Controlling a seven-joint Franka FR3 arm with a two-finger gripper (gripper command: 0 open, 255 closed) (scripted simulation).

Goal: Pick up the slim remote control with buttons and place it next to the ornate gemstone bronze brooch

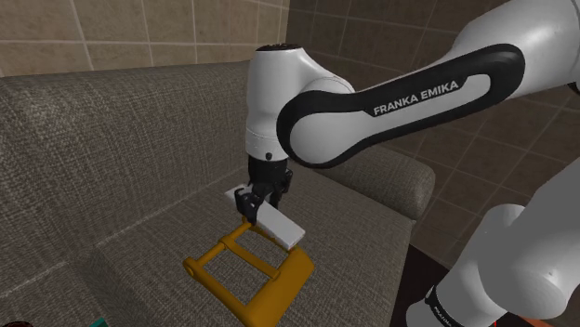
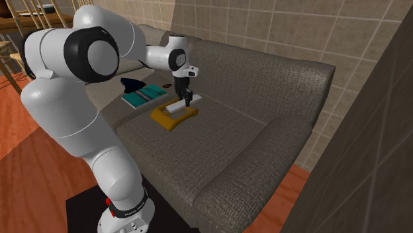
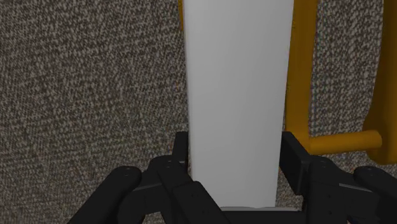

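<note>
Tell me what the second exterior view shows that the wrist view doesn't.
Second exterior view: the whole white arm, a flat teal book, the tiled wall and the orange floor. Wrist view: both black fingers pressed against the long edges of the plain white slim remote. Shared: the remote, the black gripper, the orange-yellow rectangular frame and the grey woven sofa.

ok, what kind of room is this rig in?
Probably a living room: a grey woven sofa serves as the work surface, with a tiled wall behind, a reddish wood floor and wooden chairs nearby.
</note>
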